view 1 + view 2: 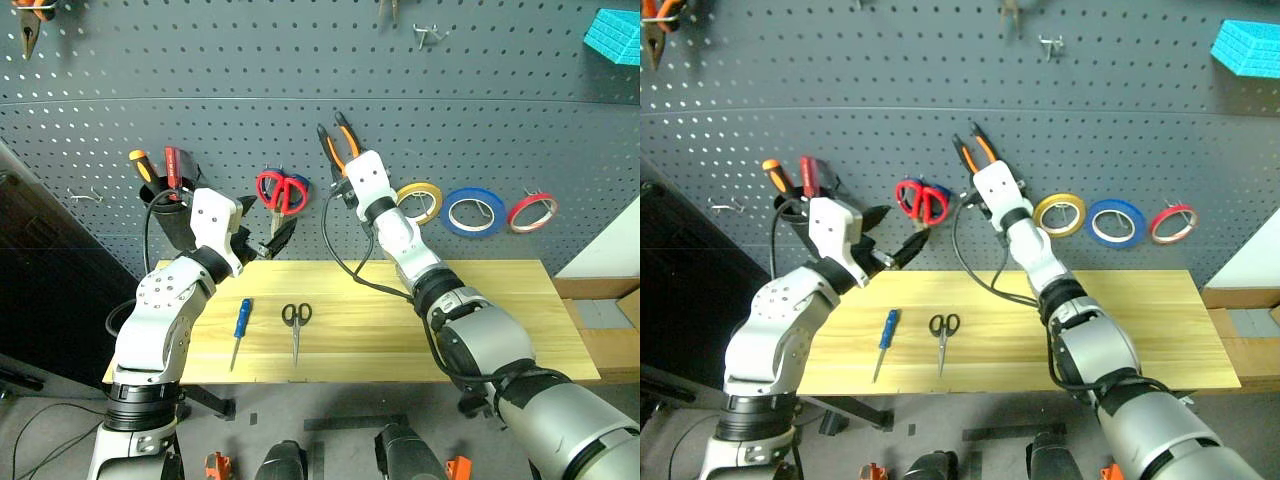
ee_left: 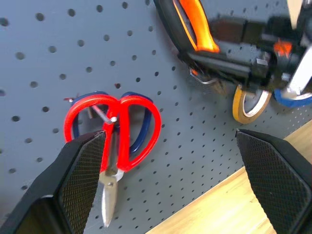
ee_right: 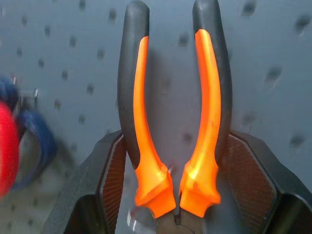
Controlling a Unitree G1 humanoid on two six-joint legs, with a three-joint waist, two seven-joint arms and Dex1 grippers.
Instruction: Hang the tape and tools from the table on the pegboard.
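Holding pliers (image 1: 343,143) up at the pegboard (image 1: 480,120), handles uppermost.

Right claw (image 1: 352,178) pinches them low by the head, both orange-and-black handles free above; rigid steel, moderately heavy, rubbery handles should not slip, so the low hold suits hooking a handle over a peg. Left claw (image 1: 262,238) spread wide, empty, near the red-handled scissors (image 1: 281,190). Blue tape (image 1: 474,212) hangs already; screwdriver (image 1: 240,326) and black scissors (image 1: 296,322) lie on the surface (image 1: 500,300), light, best pinched mid-length.
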